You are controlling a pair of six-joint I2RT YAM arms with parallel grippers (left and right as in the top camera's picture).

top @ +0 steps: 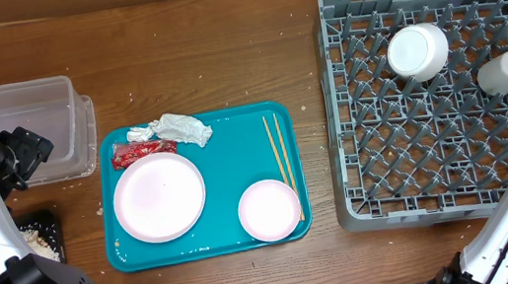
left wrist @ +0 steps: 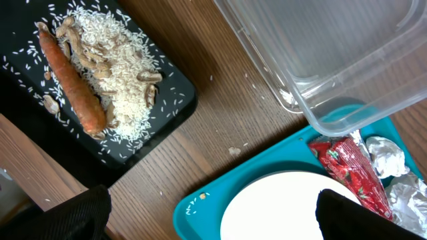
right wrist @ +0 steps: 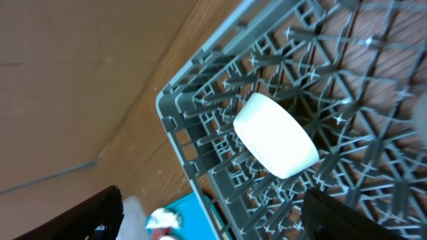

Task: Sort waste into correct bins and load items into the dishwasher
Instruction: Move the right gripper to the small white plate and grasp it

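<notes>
On the teal tray (top: pixel 123 255) lie a white plate (top: pixel 158 196), a white bowl (top: pixel 270 209), chopsticks (top: pixel 281 153), a crumpled tissue (top: pixel 179 129) and a red wrapper (top: pixel 143 154). The black tray (left wrist: pixel 170 113) holds a carrot (left wrist: pixel 73 85) and rice (left wrist: pixel 117 63). Beside it stands the clear tub (top: pixel 43 127). The grey dish rack (top: pixel 460 193) carries a white bowl (top: pixel 417 50) and a cup (top: pixel 504 72). My left gripper (left wrist: pixel 213 223) hangs open to the left of the teal tray. My right gripper (right wrist: pixel 213 220) is open above the rack's (right wrist: pixel 200 133) far corner, with nothing held.
The rack's bowl (right wrist: pixel 275 135) lies just ahead of my right fingers. The tub's rim (left wrist: pixel 333 123) overhangs the teal tray's corner (left wrist: pixel 200 200) near the wrapper (left wrist: pixel 350 173). Loose rice grains dot the wooden table (top: pixel 222 57).
</notes>
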